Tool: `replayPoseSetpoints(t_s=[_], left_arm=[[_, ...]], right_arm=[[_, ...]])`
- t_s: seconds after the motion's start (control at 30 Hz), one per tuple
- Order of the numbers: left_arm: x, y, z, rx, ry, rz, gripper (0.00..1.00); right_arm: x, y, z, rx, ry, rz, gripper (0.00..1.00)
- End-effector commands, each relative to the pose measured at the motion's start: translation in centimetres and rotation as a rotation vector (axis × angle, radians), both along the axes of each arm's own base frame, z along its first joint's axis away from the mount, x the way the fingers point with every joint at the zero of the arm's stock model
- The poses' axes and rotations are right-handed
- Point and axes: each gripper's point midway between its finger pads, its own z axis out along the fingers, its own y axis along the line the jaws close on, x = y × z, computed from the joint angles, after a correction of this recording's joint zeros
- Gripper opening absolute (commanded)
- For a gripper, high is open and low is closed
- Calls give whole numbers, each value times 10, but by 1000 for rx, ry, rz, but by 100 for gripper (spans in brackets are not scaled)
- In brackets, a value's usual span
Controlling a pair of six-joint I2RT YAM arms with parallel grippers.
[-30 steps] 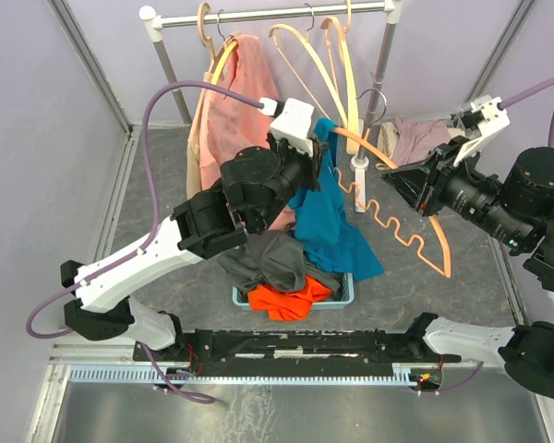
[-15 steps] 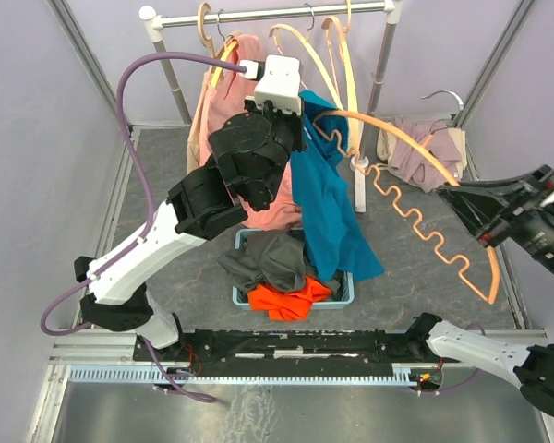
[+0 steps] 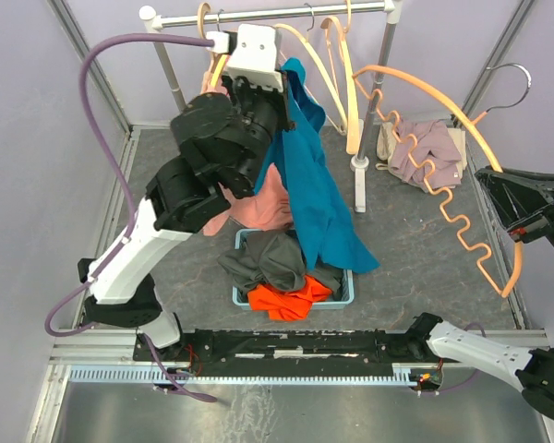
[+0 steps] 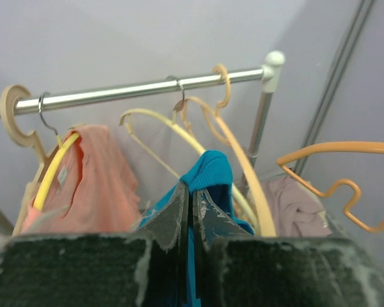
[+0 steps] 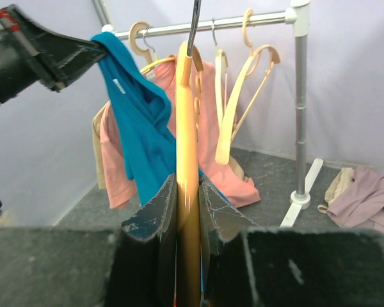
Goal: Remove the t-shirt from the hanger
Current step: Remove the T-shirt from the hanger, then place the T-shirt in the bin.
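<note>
the left gripper (image 4: 191, 214) has climbed toward the rail (image 3: 295, 12), clamped on the top of the blue t-shirt (image 3: 319, 198), while the right gripper (image 5: 187, 185), clamped on the orange hanger (image 5: 187, 115), has swung it out right, so shirt and hanger now hang apart. under the shirt's hem a pale blue basket (image 3: 239, 297) holds a grey garment (image 3: 272, 258) and an orange-red one (image 3: 286, 297). it sits on a grey floor (image 3: 415, 286) between lilac walls (image 3: 37, 138).

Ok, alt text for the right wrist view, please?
The right pincer is shut on a bare orange hanger, edge-on. Upper left, the left pincer holds up a blue t-shirt; behind, a rail with a pink shirt and empty hangers.
</note>
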Motion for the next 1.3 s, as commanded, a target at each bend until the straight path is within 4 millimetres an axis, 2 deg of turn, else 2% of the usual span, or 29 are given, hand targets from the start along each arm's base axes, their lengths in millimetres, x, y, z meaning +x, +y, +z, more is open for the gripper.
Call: replayPoseSetpoints(t_s=[0.0, 0.13, 0.3, 0.63, 0.73, 0.83, 0.97, 1.03, 1.13, 1.27], left_arm=[[-29, 15, 71, -186, -152, -161, 3], [-60, 22, 115, -339, -278, -326, 3], [-87, 30, 145, -419, -373, -453, 3], [-113, 57, 161, -458, -435, -519, 3], [-117, 58, 161, -459, -431, -541, 3], [-116, 47, 150, -431, -392, -571, 3], [-112, 24, 118, -393, -296, -618, 3], [-107, 8, 92, -360, -236, -633, 3], [-101, -5, 55, -320, -153, -633, 3], [-97, -13, 12, -274, -59, -630, 3]], right_arm=[[6, -22, 25, 77, -80, -115, 1], [15, -23, 17, 53, -60, -158, 1], [26, -16, 9, 24, -43, -173, 1], [39, -3, 8, 1, -32, -171, 1], [41, -1, 7, -2, -30, -168, 1], [41, 0, 6, 0, -27, -166, 1], [42, 1, 4, 3, -19, -165, 1], [42, 0, 3, 7, -17, -167, 1], [42, 1, 2, 8, -12, -166, 1], [44, 3, -1, -1, -4, -163, 1]])
